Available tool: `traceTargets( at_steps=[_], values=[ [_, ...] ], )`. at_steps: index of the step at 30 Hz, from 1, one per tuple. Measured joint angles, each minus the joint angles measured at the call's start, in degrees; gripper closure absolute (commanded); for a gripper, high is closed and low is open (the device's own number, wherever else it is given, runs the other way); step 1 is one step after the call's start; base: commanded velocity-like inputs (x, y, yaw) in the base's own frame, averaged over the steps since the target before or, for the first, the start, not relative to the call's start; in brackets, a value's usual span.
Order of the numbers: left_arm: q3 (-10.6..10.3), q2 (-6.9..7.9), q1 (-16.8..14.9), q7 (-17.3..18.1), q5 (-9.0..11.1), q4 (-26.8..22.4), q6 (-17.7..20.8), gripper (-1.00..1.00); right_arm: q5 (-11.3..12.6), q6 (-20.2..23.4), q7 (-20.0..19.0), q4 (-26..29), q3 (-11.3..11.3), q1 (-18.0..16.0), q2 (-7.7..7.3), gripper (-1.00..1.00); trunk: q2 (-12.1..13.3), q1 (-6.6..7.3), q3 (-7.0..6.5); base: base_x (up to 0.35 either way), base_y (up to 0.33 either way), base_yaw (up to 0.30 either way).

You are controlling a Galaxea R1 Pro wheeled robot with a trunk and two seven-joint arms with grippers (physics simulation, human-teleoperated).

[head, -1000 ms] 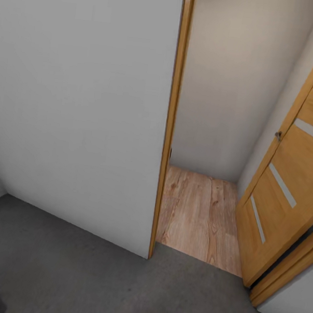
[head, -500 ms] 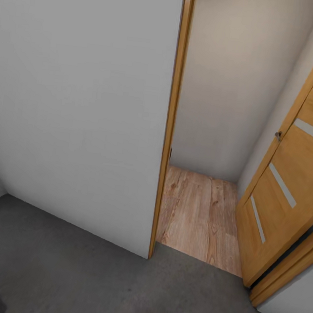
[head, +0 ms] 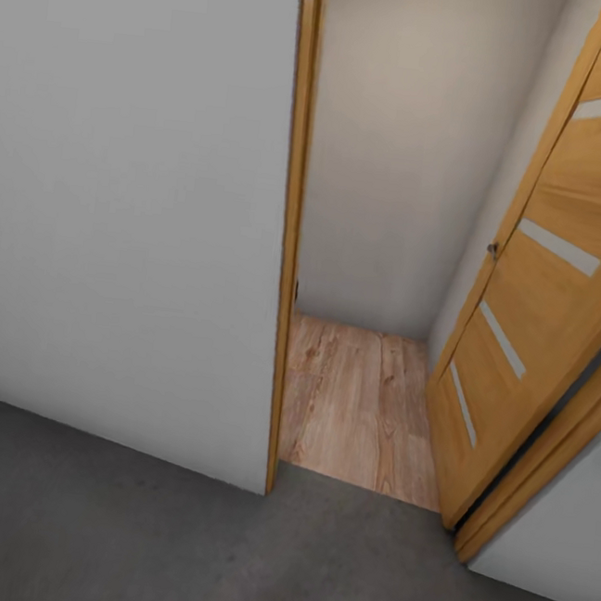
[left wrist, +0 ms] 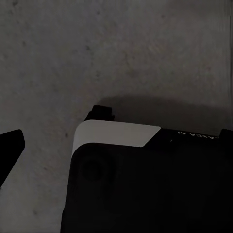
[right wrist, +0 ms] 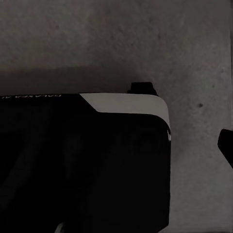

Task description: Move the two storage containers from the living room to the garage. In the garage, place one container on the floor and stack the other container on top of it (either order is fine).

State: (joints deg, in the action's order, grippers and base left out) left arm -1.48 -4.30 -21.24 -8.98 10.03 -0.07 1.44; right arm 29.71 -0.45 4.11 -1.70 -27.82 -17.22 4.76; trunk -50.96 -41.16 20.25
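Note:
The two storage containers and the living room are out of view. I stand on the garage's dark grey concrete floor [head: 124, 542], facing a white wall and a doorway. In the left wrist view one dark fingertip [left wrist: 10, 148] of my left gripper hangs over the floor [left wrist: 121, 48] beside my black and white base [left wrist: 155, 184]. In the right wrist view one dark fingertip [right wrist: 227, 145] of my right gripper shows beside the base [right wrist: 82, 165]. Nothing is seen in either gripper.
A white wall [head: 125, 206] stands close ahead on the left. Its wooden door frame [head: 288, 243] edges a narrow doorway onto a light wood plank floor [head: 353, 409]. An orange wooden door [head: 534, 299] with pale strips stands open on the right.
The whole head view has shifted: wall, frame and door sit further left, so the camera moved. The red-orange corner at the lower left edge has left the picture.

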Motion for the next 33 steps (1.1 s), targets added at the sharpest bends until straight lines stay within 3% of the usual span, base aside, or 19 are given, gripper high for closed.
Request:
traceTargets(
  at_steps=[7,22,33],
  values=[
    [0.0,0.00,0.0,0.0,0.0,0.0,-0.1,-1.00,0.0,-0.2,0.0,0.0,0.0,0.0,-0.06,-1.00,0.0,0.00,0.00,0.000,0.000,-0.226],
    [0.0,0.01,0.0,0.0,0.0,0.0,-0.1,-1.00,0.0,-0.3,-0.3,0.0,0.0,0.0,-0.10,-1.00,0.0,0.00,0.00,0.000,0.000,-0.020],
    [0.0,0.00,0.0,0.0,-0.1,0.0,-0.1,-1.00,0.0,-0.3,-0.2,0.0,0.0,0.0,-0.06,-1.00,0.0,0.00,-0.10,0.000,0.000,-0.234]
  ],
)
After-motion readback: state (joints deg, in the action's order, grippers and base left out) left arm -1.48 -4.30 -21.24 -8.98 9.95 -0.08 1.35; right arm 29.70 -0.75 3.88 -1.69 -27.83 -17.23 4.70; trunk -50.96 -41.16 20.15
